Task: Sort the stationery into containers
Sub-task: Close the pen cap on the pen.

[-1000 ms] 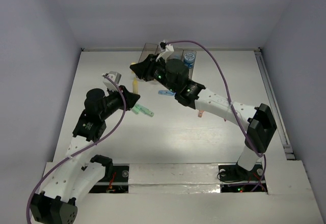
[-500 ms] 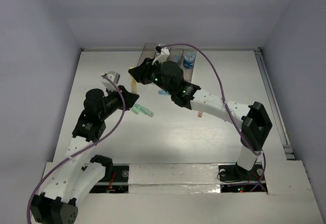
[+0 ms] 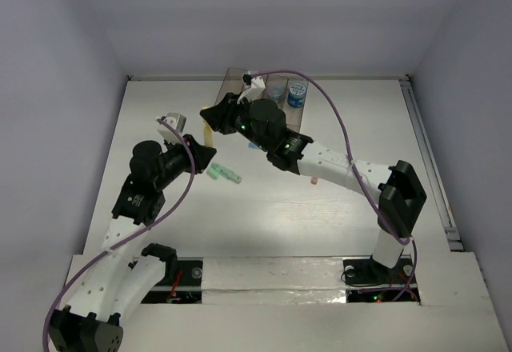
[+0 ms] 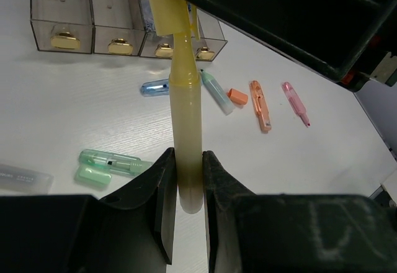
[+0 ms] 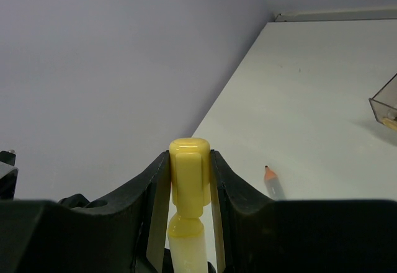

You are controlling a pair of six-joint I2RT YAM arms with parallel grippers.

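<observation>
We see the yellow marker [image 4: 185,124] held in the air above the table [image 4: 74,105], just in front of the row of containers [image 4: 59,6]. The left gripper [image 4: 187,161] pinches its barrel near one end, and the right gripper [image 5: 190,161] pinches its cap [image 5: 189,164] at the other. On the table beneath lie a green marker [image 4: 115,161], a blue marker [image 4: 155,88], an orange marker [image 4: 260,105] and a pink marker [image 4: 296,102], all outside the bins.
</observation>
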